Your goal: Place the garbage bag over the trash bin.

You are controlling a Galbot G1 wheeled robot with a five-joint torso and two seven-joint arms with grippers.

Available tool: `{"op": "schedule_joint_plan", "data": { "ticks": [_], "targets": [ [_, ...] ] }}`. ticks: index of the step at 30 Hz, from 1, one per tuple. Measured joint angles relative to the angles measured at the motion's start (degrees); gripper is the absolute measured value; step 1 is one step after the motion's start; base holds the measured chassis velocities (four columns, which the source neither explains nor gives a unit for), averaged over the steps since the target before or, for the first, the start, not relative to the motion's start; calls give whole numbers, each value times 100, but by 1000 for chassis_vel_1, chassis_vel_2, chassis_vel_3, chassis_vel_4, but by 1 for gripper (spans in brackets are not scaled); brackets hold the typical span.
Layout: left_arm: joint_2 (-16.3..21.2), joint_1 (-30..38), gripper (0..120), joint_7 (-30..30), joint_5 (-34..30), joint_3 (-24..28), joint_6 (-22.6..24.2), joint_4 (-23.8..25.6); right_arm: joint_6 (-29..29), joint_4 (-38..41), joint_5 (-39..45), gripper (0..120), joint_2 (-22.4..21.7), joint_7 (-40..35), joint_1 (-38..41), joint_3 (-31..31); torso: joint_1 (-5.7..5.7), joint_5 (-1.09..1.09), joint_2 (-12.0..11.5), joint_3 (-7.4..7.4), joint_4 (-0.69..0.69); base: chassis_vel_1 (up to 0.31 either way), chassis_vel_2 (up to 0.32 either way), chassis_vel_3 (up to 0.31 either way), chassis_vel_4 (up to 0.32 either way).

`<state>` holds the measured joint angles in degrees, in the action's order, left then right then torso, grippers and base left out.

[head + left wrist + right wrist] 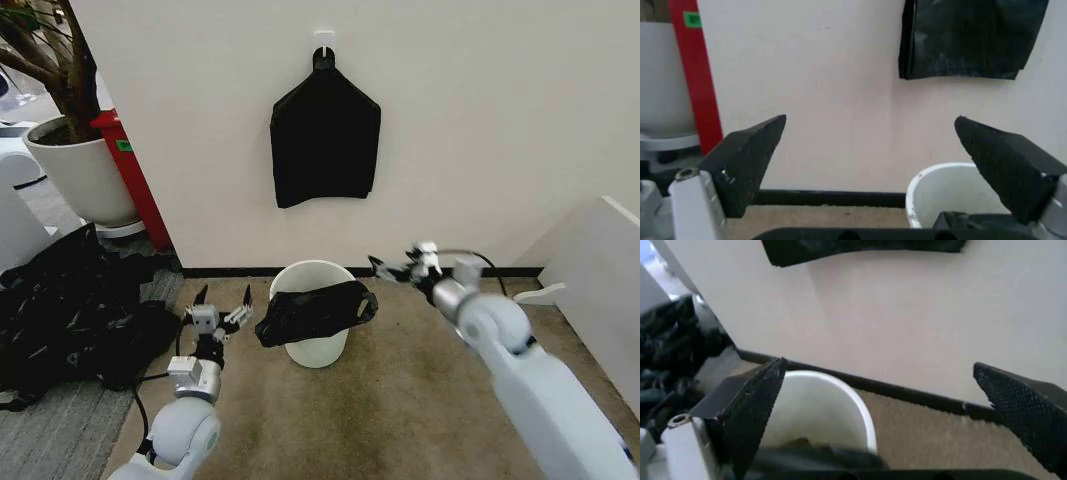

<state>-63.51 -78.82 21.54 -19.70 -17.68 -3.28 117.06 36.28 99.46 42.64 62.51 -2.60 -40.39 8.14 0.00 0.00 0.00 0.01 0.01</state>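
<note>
The trash bin [318,345] is a small cream-white bucket standing on the carpet against the wall. The garbage bag [315,312], glossy black and crumpled, lies across the bin's rim, overhanging on both sides, and neither gripper holds it. My left gripper [222,302] is open, just left of the bag's left end. In the left wrist view the left gripper [869,120] holds nothing and the bin's rim [933,175] is close by. My right gripper [390,268] hovers open, just right of the bin and above its rim. In the right wrist view the right gripper [879,364] spans the bin [840,405].
A flat black bundle [325,140] hangs from a wall hook above the bin. A big black plastic heap [70,310] covers the floor at left. Behind it stand a white plant pot [85,175] and a red post [135,185]. A white panel [600,270] borders the right.
</note>
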Motion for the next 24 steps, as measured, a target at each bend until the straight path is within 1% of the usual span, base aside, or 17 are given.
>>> {"op": "schedule_joint_plan", "data": {
  "ticks": [2, 3, 4, 5, 9, 10, 11, 12, 15, 17, 18, 19, 21, 24],
  "targets": [
    [9, -14, 100, 16, 10, -13, 44, 44, 29, -72, -12, 100, 24, -12, 92, -74, 0, 0, 0, 0, 0, 0, 0, 0, 0],
    [51, -107, 100, 75, 72, -114, 257, 248, 164, -447, -40, 100, 132, -31, 535, -416, 0, -1, 0, 0, 1, 0, 0, 0, 0],
    [63, -175, 100, 105, 111, -197, 335, 342, 284, -787, -42, 100, 211, -32, 860, -700, 0, 1, -1, 0, 1, 0, 0, 0, 0],
    [62, -195, 100, 118, 129, -224, 352, 368, 325, -886, -39, 100, 232, -28, 958, -786, 0, 1, 0, 0, 1, 0, 0, 0, 0],
    [-35, -361, 100, 232, 325, -491, 450, 567, 588, -1891, 5, 100, 433, 87, 1926, -1590, 0, -1, 0, 1, 0, 0, 0, 0, 0],
    [-35, -361, 100, 232, 325, -491, 450, 567, 588, -1891, 5, 100, 433, 87, 1926, -1590, 0, -1, 0, 1, 0, 0, 0, 0, 0],
    [-79, -418, 100, 274, 390, -577, 457, 625, 594, -2197, 17, 100, 501, 133, 2206, -1828, 0, -3, 0, 0, -1, 0, 0, 0, 0],
    [-89, -429, 100, 285, 406, -597, 457, 635, 594, -2249, 20, 100, 512, 140, 2247, -1864, 0, -3, 0, 0, -1, 0, 0, 0, 0],
    [-261, -607, 100, 336, 492, -872, 441, 785, 560, -2927, 253, 100, 627, 325, 2814, -2502, 0, -1, 0, 0, -1, 0, 0, 0, 0],
    [-304, -682, 100, 337, 478, -1008, 441, 857, 571, -3143, 472, 100, 612, 451, 3038, -2833, 0, -1, 0, 0, -1, 0, 0, 0, 0],
    [-317, -724, 100, 338, 458, -1104, 441, 901, 580, -3307, 648, 100, 588, 524, 3197, -3139, 0, -2, 0, -1, 0, 0, 0, 0, 0],
    [-317, -724, 100, 338, 458, -1104, 441, 901, 580, -3307, 648, 100, 588, 524, 3197, -3139, 0, -2, 0, -1, 0, 0, 0, 0, 0],
    [-320, -754, 100, 337, 430, -1266, 437, 947, 585, -3718, 829, 100, 598, 743, 3460, -3717, 0, -1, 0, 0, 0, 0, 0, 0, 0],
    [-308, -715, 100, 335, 404, -1462, 415, 967, 585, -4315, 876, 100, 747, 941, 3628, -4088, 0, -2, 0, -1, -2, 0, 0, 0, 0]
  ]
}}
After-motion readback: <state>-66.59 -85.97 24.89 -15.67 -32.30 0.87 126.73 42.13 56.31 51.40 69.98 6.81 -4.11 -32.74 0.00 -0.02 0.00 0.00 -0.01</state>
